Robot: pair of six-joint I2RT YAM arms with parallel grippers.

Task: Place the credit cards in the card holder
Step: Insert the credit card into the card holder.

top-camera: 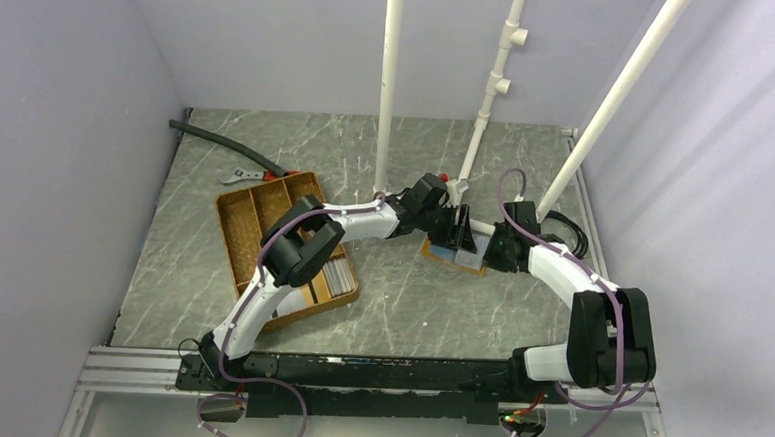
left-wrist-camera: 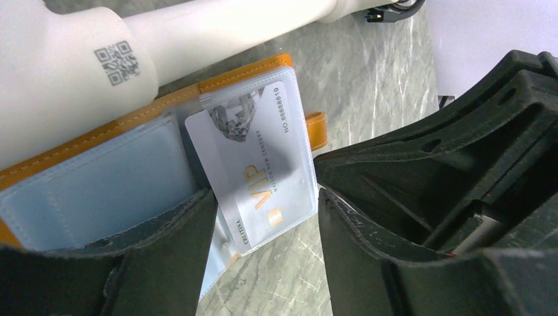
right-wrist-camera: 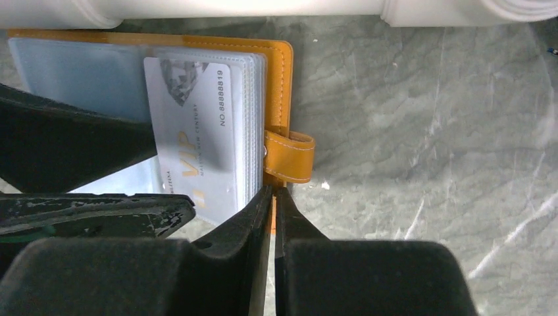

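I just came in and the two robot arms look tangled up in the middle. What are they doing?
They are working together on an orange card holder lying open on the table. The right tool pinches the holder's edge near its strap. The left tool has its fingers on either side of a white VIP card, which sits partway in a clear pocket. Those fingers are opening, not squeezing the card.

Both arms reached toward mid-counter, nearer the far edge. Left arm (top-camera: pixel 259 302): elbow raised, forearm stretched rightward. Left claw (left-wrist-camera: pixel 266 197) pointed more sideways than down, fingers spread wide. Right arm (top-camera: pixel 561 268): elbow folded near the right edge. Right claw (right-wrist-camera: pixel 273 194) had its fingers pressed almost together, pinching the card holder (right-wrist-camera: pixel 276 59) edge.
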